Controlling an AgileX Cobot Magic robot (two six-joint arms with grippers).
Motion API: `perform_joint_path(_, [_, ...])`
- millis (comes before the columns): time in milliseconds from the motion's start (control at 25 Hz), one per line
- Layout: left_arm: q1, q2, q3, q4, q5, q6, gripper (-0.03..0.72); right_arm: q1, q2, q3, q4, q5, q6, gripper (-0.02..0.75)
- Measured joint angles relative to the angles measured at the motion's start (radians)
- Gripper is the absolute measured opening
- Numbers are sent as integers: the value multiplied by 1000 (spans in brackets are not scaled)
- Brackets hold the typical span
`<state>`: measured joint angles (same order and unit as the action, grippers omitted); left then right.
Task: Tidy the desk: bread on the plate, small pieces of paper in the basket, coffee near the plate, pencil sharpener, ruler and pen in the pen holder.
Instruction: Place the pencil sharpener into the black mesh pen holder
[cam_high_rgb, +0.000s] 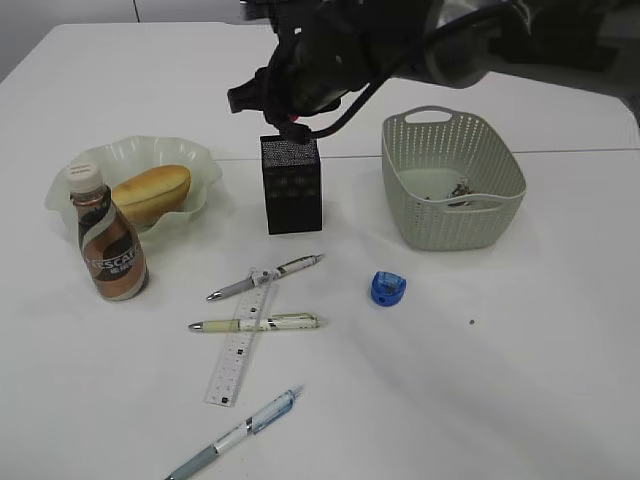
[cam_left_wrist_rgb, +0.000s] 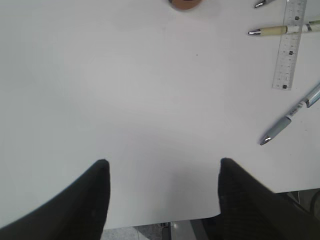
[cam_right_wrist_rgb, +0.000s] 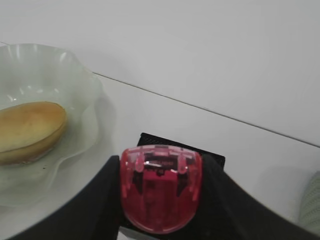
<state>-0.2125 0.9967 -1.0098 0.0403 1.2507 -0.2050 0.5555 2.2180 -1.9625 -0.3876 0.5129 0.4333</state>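
Note:
My right gripper (cam_right_wrist_rgb: 161, 170) is shut on a red pencil sharpener (cam_right_wrist_rgb: 161, 189) and holds it just above the black mesh pen holder (cam_high_rgb: 291, 185), whose rim shows behind it (cam_right_wrist_rgb: 210, 156). A speck of the red sharpener (cam_high_rgb: 294, 118) shows under the arm. A blue pencil sharpener (cam_high_rgb: 387, 288), a clear ruler (cam_high_rgb: 240, 343) and three pens (cam_high_rgb: 264, 277) (cam_high_rgb: 255, 323) (cam_high_rgb: 235, 433) lie on the table. The bread (cam_high_rgb: 151, 192) lies on the pale plate (cam_high_rgb: 205, 165). The coffee bottle (cam_high_rgb: 108, 236) stands by the plate. My left gripper (cam_left_wrist_rgb: 162, 167) is open and empty over bare table near the front edge.
The green basket (cam_high_rgb: 450, 180) stands right of the pen holder with small scraps (cam_high_rgb: 459, 189) inside. The left wrist view shows the ruler (cam_left_wrist_rgb: 290, 45) and two pens (cam_left_wrist_rgb: 285, 30) (cam_left_wrist_rgb: 290, 117) at the upper right, and the table's front edge below.

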Motion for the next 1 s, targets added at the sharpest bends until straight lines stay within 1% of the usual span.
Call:
perform_joint_path(120, [0,0,4,0,0,0,497,-16,17,0,-3,-15,8,310])
perform_joint_path(360, [0,0,51,2,0,0,497,-19,48,0,-11,-62,10,311])
perform_joint_path(1000, [0,0,53,2,-2,0,497,-27,84,0,-49,-117,13,313])
